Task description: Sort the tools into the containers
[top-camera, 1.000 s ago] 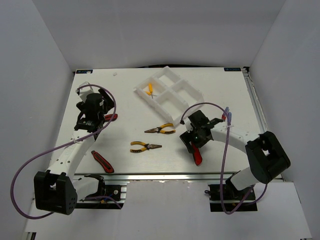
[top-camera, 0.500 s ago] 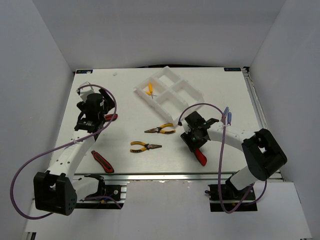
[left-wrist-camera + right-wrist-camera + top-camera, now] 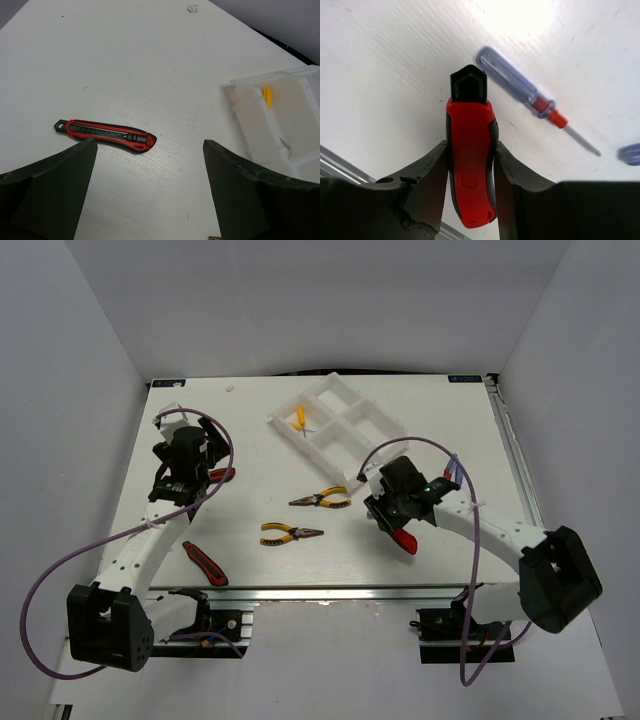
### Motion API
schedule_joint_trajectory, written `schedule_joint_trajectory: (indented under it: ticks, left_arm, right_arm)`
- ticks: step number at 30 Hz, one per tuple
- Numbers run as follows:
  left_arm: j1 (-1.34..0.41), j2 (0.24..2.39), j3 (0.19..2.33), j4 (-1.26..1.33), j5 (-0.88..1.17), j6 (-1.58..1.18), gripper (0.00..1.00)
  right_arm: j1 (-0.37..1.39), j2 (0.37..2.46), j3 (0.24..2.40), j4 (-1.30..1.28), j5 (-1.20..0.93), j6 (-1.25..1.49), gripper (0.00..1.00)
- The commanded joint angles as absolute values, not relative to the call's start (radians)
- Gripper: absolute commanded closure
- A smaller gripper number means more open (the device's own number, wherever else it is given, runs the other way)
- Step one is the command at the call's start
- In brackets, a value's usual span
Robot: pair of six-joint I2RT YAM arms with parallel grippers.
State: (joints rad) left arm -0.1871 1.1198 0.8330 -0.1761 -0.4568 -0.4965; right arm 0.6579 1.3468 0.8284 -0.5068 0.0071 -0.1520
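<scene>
Jaws of right tool point(image 3: 470, 150) pinch red-and-black utility knife point(image 3: 468, 120).

White bench point(image 3: 265, 465) carries divided tray point(image 3: 368, 418) at back, pliers point(image 3: 320, 499) & 2nd pliers point(image 3: 290, 533) mid, red knife point(image 3: 205, 563) front-left, 2nd knife point(image 3: 105, 132) mid-left, screwdriver point(image 3: 512, 82) on rt.

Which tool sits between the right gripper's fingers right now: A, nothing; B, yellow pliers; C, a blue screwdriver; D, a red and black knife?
D: the right wrist view shows the right gripper with its fingers against both sides of the knife, the screwdriver outside the grip.
</scene>
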Motion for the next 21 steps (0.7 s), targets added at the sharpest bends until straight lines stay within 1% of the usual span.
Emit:
schedule_joint_trajectory:
  ticks: [1,2,3,6,8,10,13,16,17,21]
  left_arm:
    - [-0.192,1.100,0.835,-0.155,-0.463,-0.466,0.02]
    - [-0.192,1.101,0.831,-0.150,-0.460,-0.463,0.02]
    - [-0.192,1.101,0.824,-0.146,-0.460,-0.457,0.02]
    - [-0.192,1.104,0.821,-0.141,-0.451,-0.442,0.02]
    - [-0.192,1.112,0.818,-0.138,-0.445,-0.434,0.02]
    - [-0.192,1.118,0.815,-0.138,-0.446,-0.423,0.02]
    - [-0.192,1.127,0.816,-0.147,-0.479,-0.419,0.02]
    - [-0.192,1.129,0.818,-0.156,-0.515,-0.405,0.02]
    - [-0.190,1.129,0.818,-0.156,-0.518,-0.400,0.02]
    - [-0.190,1.124,0.815,-0.156,-0.537,-0.391,0.02]
  right_arm:
    - [0.663,1.260,0.911,-0.495,-0.040,-0.250,0.90]
    - [0.660,1.247,0.946,-0.494,-0.041,-0.265,0.99]
    - [0.655,1.233,0.965,-0.477,-0.041,-0.278,1.00]
    - [0.623,1.239,1.038,-0.410,-0.080,-0.360,1.00]
    - [0.569,1.270,1.084,-0.370,-0.167,-0.408,1.00]
    - [0.532,1.359,1.190,-0.323,-0.285,-0.413,1.00]
    - [0.476,1.521,1.319,-0.232,-0.383,-0.362,1.00]
    - [0.456,1.670,1.402,-0.131,-0.422,-0.296,1.00]
    - [0.456,1.736,1.419,-0.114,-0.425,-0.266,1.00]
    - [0.457,1.871,1.529,-0.095,-0.439,-0.201,1.00]
